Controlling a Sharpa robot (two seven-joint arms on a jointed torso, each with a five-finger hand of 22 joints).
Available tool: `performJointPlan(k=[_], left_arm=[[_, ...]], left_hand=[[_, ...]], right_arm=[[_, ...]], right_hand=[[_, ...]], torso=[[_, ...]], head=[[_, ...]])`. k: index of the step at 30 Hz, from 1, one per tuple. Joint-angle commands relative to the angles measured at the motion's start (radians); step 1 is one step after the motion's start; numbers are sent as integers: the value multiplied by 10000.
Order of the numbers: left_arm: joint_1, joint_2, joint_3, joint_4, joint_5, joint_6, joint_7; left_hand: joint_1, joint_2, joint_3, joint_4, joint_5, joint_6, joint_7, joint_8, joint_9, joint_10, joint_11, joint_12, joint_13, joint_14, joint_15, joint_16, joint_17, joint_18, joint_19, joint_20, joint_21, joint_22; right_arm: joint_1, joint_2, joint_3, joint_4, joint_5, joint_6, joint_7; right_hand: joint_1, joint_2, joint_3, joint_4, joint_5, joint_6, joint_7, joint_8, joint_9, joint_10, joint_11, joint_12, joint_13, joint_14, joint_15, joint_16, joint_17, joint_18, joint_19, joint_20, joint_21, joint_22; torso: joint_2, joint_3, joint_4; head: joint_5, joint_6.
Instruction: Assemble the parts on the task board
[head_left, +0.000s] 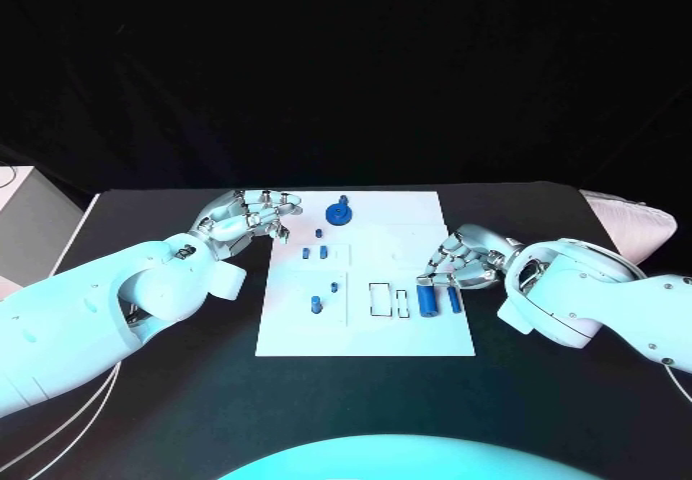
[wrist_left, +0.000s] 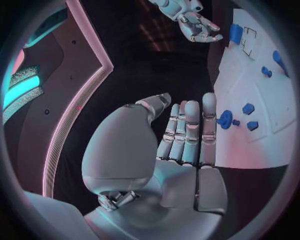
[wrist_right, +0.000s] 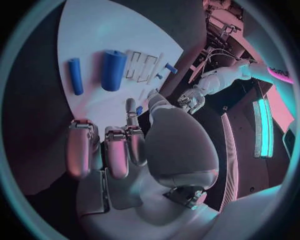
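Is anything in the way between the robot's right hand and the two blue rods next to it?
Nothing visible. The right hand hovers open just beside the blue rods on the white board, with clear space between.

- We see a black table (head_left: 173, 400), matte top, under everything.
- We note a grey box-like obj (head_left: 32, 225) at its left edge, and a white padded obj (head_left: 635, 225) at its right.
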Motion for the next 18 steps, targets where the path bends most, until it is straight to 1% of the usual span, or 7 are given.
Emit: performJointPlan(k=[1,2,5,8,13,16,18], left_arm=[[-59,-44,9,161,11,39,81],[-79,-64,9,207,12,47,75],[-109,-90,10,286,12,61,67],[-127,-100,10,336,13,72,61],[-145,-101,10,353,16,102,56],[-157,-104,10,353,37,121,48],[-166,-111,10,351,68,138,37]], left_hand=[[-24,34,-3,38,5,-23,33,-66,-12,10,35,-55,4,19,60,-19,13,146,68,32,-64,4],[-49,31,-13,56,2,-24,38,-69,-13,12,39,-55,5,16,63,-21,13,144,67,34,-67,2],[-95,33,-29,91,2,-17,39,-70,-15,10,44,-58,6,13,69,-25,13,142,65,38,-74,-1],[-113,34,-36,106,2,-10,34,-69,-14,8,43,-59,6,8,71,-30,12,142,63,40,-79,-3],[-138,41,-42,128,4,5,25,-63,-13,8,40,-60,8,2,72,-36,10,141,60,43,-88,-7],[-141,45,-43,133,5,11,21,-60,-12,8,38,-60,8,1,71,-37,10,142,59,44,-90,-8],[-141,45,-43,133,5,11,21,-60,-12,8,38,-60,8,1,71,-37,10,142,59,44,-90,-8]], right_arm=[[-74,-142,-6,211,-815,393,-1332],[-99,-197,-9,265,-979,454,-1518],[-157,-285,-19,362,-1490,550,-1788],[-236,-334,-25,454,-2009,590,-1958],[-380,-233,-35,447,-2537,663,-2099],[-498,-141,-39,404,-2821,667,-2146],[-569,-62,-41,363,-2967,671,-2172]], right_hand=[[-531,82,-478,12,1076,40,-13,172,158,803,-116,212,2275,897,11,76,1932,-209,475,-33,195,1413],[-790,158,-771,29,1192,4,-18,249,234,810,-124,226,2295,910,16,96,2004,-216,486,-43,241,1456],[-1159,191,-1237,37,1447,-67,-21,346,336,801,-119,211,2295,926,18,120,2090,-224,492,-41,276,1497],[-1238,152,-1455,43,1458,-78,-27,411,394,811,-125,226,2314,947,16,149,2192,-244,520,-40,371,1567],[-1266,145,-1567,43,1445,-72,-35,457,431,816,-132,231,2321,958,14,163,2243,-258,538,-41,432,1611],[-1308,172,-1630,49,1462,-71,-41,490,457,803,-136,209,2305,958,10,164,2245,-258,538,-42,435,1617],[-1348,200,-1670,49,1513,-75,-45,512,476,806,-140,212,2309,961,8,167,2259,-262,543,-44,452,1631]], torso=[[10,0,-17],[10,0,-16],[7,-18,-5],[9,-26,22],[4,-28,44],[-5,-30,29],[1,-19,15]], head=[[-53,-25],[-64,-28],[-105,-39],[-132,-46],[-125,-85],[-86,-96],[-61,-107]])
